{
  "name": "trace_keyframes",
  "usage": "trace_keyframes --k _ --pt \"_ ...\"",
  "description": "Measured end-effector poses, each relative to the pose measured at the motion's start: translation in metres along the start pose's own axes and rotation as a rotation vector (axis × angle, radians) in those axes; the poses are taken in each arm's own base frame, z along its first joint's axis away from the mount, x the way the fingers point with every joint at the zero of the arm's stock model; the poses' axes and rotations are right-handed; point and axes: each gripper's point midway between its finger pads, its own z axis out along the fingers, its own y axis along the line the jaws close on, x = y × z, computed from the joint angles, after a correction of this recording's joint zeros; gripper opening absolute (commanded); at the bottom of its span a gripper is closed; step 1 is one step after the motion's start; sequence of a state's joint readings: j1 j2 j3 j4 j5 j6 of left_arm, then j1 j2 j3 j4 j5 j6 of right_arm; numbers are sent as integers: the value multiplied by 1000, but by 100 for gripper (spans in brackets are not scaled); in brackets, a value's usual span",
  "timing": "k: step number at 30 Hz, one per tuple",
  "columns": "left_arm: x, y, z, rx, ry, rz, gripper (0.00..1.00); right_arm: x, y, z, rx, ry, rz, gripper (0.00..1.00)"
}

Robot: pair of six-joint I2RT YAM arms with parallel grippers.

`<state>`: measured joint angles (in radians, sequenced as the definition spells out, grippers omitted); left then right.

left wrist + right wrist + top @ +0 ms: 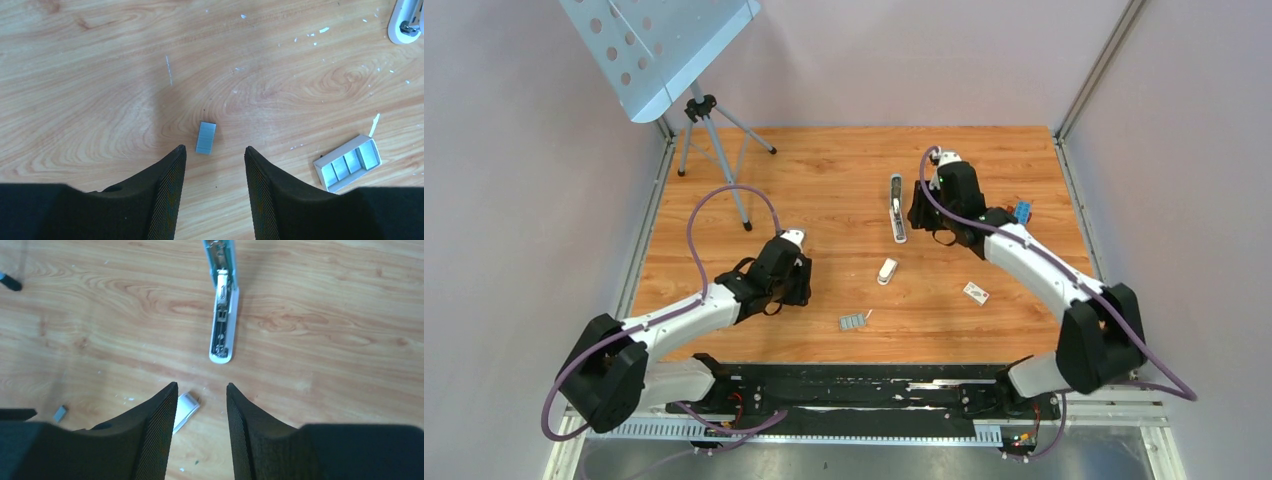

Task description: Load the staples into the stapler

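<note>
On the wooden table (844, 170), far to the stapler's left and towards the back, we see a tripod (709, 130) carrying a perforated metal panel (649, 45). The left gripper (215, 150) hangs well to the near-left of the stapler (897, 208), its jaws parted and holding nothing. The staples (205, 136) lie flat on the wood just beyond its fingertips (176, 157), closer to the left one and touching neither. That places them well apart from the stapler, on its near-left side, though in the top view the gripper hides them from us. Right of the staples sits a small pale tray (348, 162) with compartments, also on the near side of the stapler. A small white object (887, 271) lies between that tray and the stapler. The stapler itself lies opened out flat, its metal channel (220, 322) facing up and its pale blue top (220, 255) stretched away from its white base. Just to the stapler's right hovers the right gripper (200, 386), jaws apart and empty, aimed at the stapler's white end without touching it. Further right and nearer, a small card (976, 292) lies on the wood. A blue toy-brick block (1022, 211) stands well to the stapler's right.
</note>
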<state>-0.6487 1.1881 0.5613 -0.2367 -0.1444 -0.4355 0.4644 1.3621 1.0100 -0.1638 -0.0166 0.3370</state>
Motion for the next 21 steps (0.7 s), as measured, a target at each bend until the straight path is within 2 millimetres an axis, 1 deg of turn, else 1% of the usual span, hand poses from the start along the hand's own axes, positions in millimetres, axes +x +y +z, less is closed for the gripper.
trace_keyframes --k 2,4,7,9,12,16,21 --pt "3 -1 -1 15 5 -9 50 -5 -8 15 12 17 -2 47" --pt "7 -2 -1 27 13 -17 51 -7 -16 34 12 47 0 50" --pt "8 -4 -2 40 12 -21 53 3 -26 59 5 109 10 51" --pt "7 -5 -1 47 11 -23 53 12 -28 77 -11 154 17 51" --pt "5 -8 -1 61 5 -26 53 21 -27 97 -39 205 24 53" --pt "5 -9 -1 67 5 -28 53 24 -27 114 -39 236 27 52" --pt "5 -8 -3 71 -7 -37 54 25 -35 127 4 254 27 47"
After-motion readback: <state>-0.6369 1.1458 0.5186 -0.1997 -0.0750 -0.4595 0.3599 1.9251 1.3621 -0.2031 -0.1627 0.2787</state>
